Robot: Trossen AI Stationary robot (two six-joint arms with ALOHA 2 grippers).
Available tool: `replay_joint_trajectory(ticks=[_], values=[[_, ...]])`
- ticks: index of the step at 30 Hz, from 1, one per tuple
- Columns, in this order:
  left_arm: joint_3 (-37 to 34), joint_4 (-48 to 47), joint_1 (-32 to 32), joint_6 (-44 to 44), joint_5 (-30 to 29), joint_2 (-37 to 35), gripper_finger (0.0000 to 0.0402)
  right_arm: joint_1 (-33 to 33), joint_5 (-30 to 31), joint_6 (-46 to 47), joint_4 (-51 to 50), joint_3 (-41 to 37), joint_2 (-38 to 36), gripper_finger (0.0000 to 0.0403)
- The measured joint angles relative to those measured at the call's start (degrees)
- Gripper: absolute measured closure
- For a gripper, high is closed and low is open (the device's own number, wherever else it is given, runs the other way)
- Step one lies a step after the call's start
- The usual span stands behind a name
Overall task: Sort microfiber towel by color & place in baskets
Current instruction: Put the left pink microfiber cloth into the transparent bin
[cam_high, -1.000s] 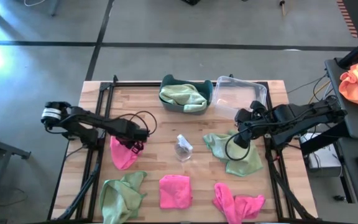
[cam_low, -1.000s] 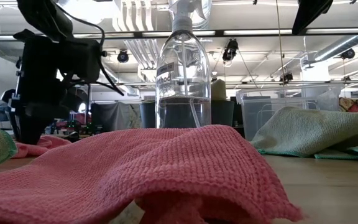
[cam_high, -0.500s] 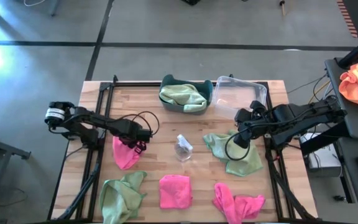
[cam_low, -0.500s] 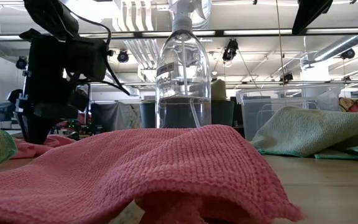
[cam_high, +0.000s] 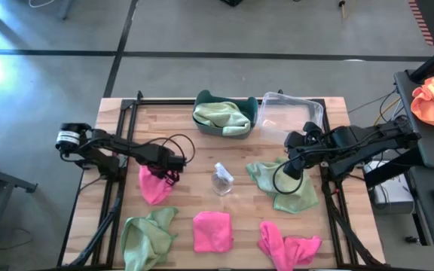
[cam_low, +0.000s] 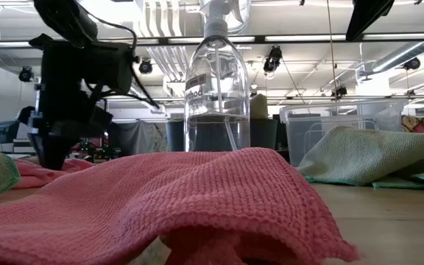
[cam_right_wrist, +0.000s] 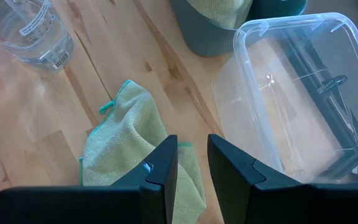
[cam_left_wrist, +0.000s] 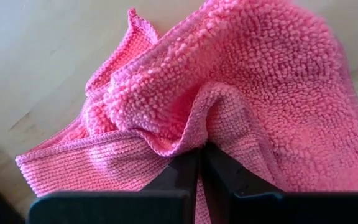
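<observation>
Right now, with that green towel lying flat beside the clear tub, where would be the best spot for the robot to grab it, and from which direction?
Probably from straight above, at a raised fold. The green towel lies spread on the table, so no edge offers a sideways hold. Its bunched corner near the bottle stands up most. The right end effector hovers over the towel, fingers parted.

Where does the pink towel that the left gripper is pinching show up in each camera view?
High view: pink towel, left of the spray bottle.
Low view: far left, under the left gripper; bottle at centre.
Left wrist view: fills the picture.
Right wrist view: not in it; bottle at a corner.
</observation>
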Motion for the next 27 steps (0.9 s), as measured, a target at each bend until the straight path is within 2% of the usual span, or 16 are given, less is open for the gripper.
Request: replay_joint_trajectory(ticks=[14, 27], values=[[16.51, -0.97, 0.0, 8.52, -3.84, 0.0, 0.0402, 0.0, 0.2, -0.79, 0.0, 0.0, 0.0, 0.0321], [30.8, -1.84, 0.0, 16.26, -11.27, -0.02, 0.0402, 0.0, 0.24, -2.21, 0.0, 0.0, 0.0, 0.0321]])
